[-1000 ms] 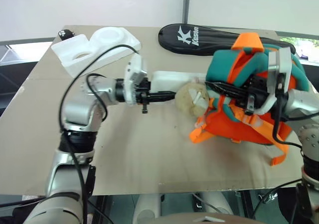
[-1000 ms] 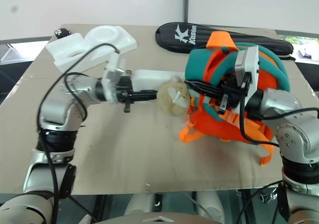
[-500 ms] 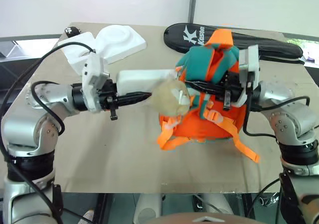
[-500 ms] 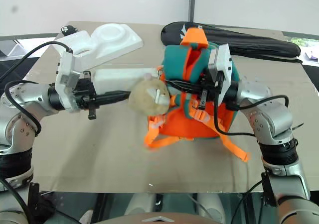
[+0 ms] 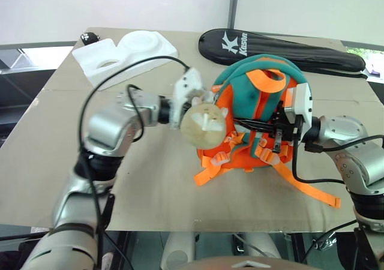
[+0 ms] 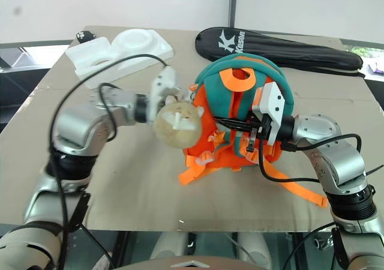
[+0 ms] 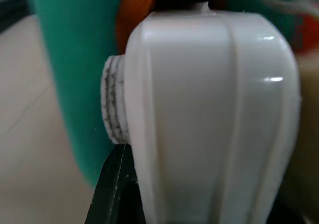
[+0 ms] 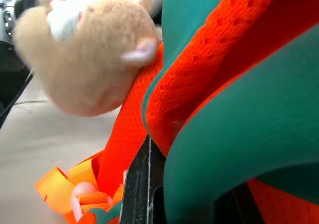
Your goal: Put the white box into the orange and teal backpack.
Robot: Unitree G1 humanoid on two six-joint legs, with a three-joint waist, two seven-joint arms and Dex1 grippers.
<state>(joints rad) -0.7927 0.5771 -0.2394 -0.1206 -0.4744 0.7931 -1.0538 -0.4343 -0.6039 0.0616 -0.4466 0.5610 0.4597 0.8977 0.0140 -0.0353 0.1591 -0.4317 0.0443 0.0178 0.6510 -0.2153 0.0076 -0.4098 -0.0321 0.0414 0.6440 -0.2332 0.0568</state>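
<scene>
From my seat I count one table (image 5: pixel 150 186), a cardboard-coloured top carrying five things. Far left lies one bulky white foam tray (image 5: pixel 125 53) with round hollows, and just beyond its far left corner sits one small black object (image 5: pixel 90 39) that I cannot identify. Moving right, my left gripper (image 7: pixel 199 204) is clamped on the one white box (image 7: pixel 209 114); in the left wrist view the box sits between the black fingers (image 7: pixel 113 194), its far end close against the teal and orange fabric. From the head camera the box is hidden behind the single tan plush toy (image 5: pixel 204 126), which hangs at the left side of the pack. At centre right stands the one orange and teal backpack (image 5: pixel 255 81), upright, straps trailing toward the near edge. My right gripper (image 5: pixel 279 132) is pinched tight on the backpack's fabric at its right side. Along the far right edge lies one long black racket case (image 5: pixel 282 45).
</scene>
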